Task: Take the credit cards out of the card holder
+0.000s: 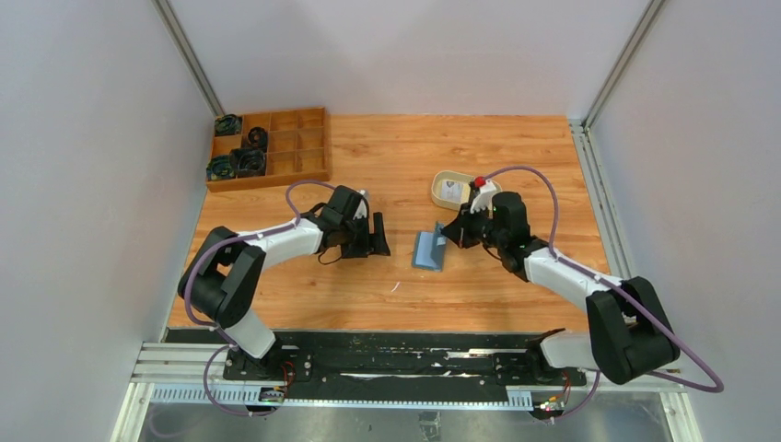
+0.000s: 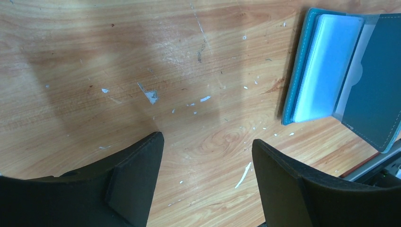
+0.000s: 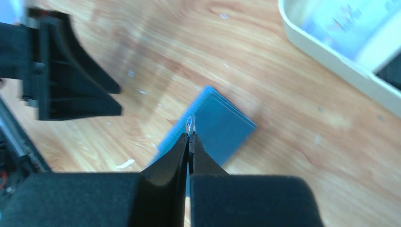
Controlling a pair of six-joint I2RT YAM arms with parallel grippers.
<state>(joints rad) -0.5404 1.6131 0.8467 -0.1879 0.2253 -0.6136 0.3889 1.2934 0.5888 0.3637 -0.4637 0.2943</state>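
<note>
The teal-blue card holder (image 1: 429, 249) lies on the wooden table between the two arms. In the left wrist view it lies open (image 2: 326, 66), with the pale lining up and a dark flap to the right. My right gripper (image 1: 458, 230) hovers just above the holder's right end. In the right wrist view the gripper (image 3: 190, 135) is shut on the edge of the holder's raised flap, with the holder (image 3: 220, 130) below it. My left gripper (image 1: 378, 236) is open and empty, low over the table left of the holder; in its own view (image 2: 205, 142) only bare wood lies between its fingers.
A cream oval tray (image 1: 440, 180) with a pale card in it (image 1: 450, 191) stands just behind the right gripper; its rim shows in the right wrist view (image 3: 331, 56). A wooden compartment box (image 1: 269, 147) with dark parts sits at the back left.
</note>
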